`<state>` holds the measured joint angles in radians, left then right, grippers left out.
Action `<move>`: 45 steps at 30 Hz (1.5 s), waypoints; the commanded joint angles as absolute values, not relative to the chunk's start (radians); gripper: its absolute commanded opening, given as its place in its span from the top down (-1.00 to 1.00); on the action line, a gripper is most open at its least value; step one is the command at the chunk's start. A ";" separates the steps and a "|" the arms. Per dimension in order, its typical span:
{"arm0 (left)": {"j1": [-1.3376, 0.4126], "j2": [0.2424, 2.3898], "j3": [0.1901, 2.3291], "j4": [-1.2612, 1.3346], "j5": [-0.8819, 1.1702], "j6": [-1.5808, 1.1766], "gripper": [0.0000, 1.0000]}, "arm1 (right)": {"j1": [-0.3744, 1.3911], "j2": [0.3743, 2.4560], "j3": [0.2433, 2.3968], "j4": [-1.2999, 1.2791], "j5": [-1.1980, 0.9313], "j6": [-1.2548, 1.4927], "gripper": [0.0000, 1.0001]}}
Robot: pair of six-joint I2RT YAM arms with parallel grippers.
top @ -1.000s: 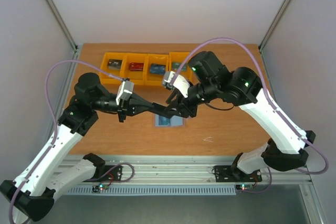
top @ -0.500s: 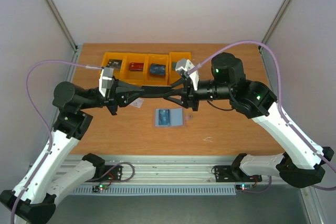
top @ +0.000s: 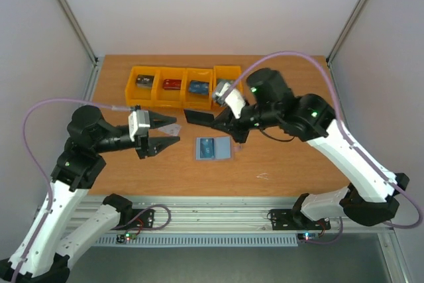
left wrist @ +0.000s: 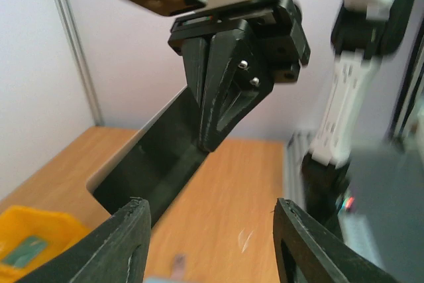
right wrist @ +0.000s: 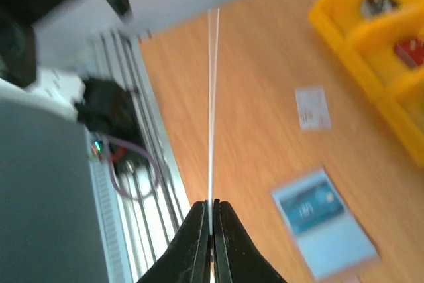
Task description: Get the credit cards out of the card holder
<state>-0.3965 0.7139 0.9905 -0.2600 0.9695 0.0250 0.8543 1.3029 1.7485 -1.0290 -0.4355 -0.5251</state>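
Toward the left edge of the smooth, wood-grain tabletop (top: 285, 164) we see the left gripper (top: 169, 129). Its black angular fingers are parted about halfway and hold nothing. In the top view a small pale card (right wrist: 311, 107) shows between those fingers. It lies flat on the wood, thin and rectangular, with tiny marks.

Along the far edge runs a row of four glossy orange-yellow plastic bins (top: 152, 103), each with a small item inside.

Near the middle of the tabletop the card holder (top: 225, 149) lies open and flat, light blue-grey and matte. A blue card (top: 206, 148) sits on its left half; we cannot tell whether it is tucked into a pocket.

Right of centre, the right gripper (right wrist: 212, 209) is pinched tight on a thin, stiff dark card (top: 197, 116), which it holds in the air between the bins and the holder.
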 commanded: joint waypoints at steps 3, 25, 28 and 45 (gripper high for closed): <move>-0.391 0.701 1.099 -0.958 0.880 0.864 -0.08 | 1.019 1.368 1.745 -1.246 -0.089 -0.645 0.98; -0.407 0.803 1.079 -1.024 0.872 0.752 0.81 | 1.243 1.563 1.872 -1.187 -0.055 -0.721 0.97; -0.408 0.801 1.078 -1.015 0.842 0.764 1.00 | 1.243 1.555 1.872 -1.179 -0.057 -0.718 0.98; -0.125 1.123 1.238 -0.888 0.397 1.536 1.00 | 0.837 1.228 1.619 -0.950 -0.094 -0.585 -0.97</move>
